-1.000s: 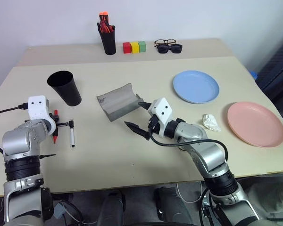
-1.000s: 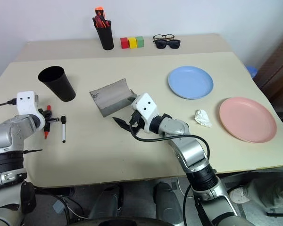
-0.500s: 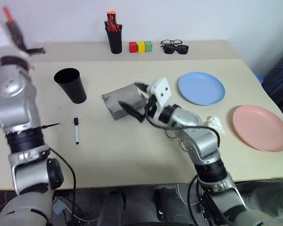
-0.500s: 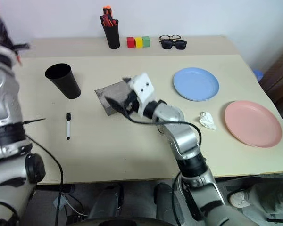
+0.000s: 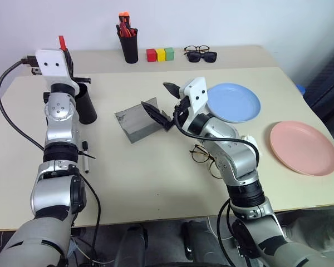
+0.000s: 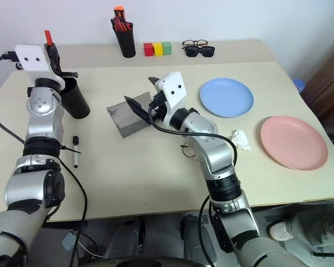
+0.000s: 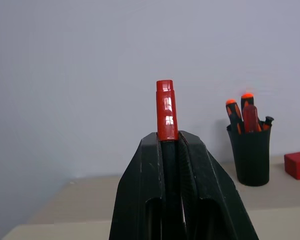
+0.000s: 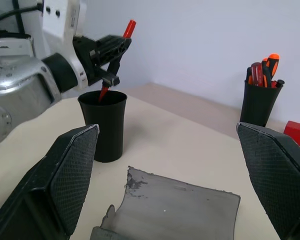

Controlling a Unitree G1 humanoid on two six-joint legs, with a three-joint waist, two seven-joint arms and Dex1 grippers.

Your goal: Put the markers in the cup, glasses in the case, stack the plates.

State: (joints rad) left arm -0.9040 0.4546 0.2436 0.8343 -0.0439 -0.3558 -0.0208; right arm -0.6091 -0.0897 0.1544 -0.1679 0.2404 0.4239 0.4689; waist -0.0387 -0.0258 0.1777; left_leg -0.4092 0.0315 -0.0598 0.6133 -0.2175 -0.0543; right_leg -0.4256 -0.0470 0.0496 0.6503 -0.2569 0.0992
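Holding the red-capped marker at its barrel, our left gripper has its jaws clamped tight on it, cap up, with the lower tip just over the mouth of the cup near the table's left edge. We judge the marker light, stiff and smooth, so a firm pinch at mid-barrel suits it, and it may tip against the cup wall once let go. The cup looks light and top-heavy, and a knock could topple it.

Our right gripper hangs with its jaws wide apart and empty above the case, which lies open near the middle of the table. The case looks rigid but light enough to skid if pushed. The glasses lie on the table beside our right forearm, toward the front edge. We take them for thin and easily bent, best grasped at the bridge or a temple rather than the lenses.

The black marker lies flat near the left front, apart from the cup. The blue plate and pink plate sit unstacked toward the right edge. They look rigid and slick, so the rim is the place to grip.

Compared with a second ago, our left hand has lifted the red-capped marker off the table and swung it up over the cup, and our right hand has risen toward the case, uncovering the glasses.
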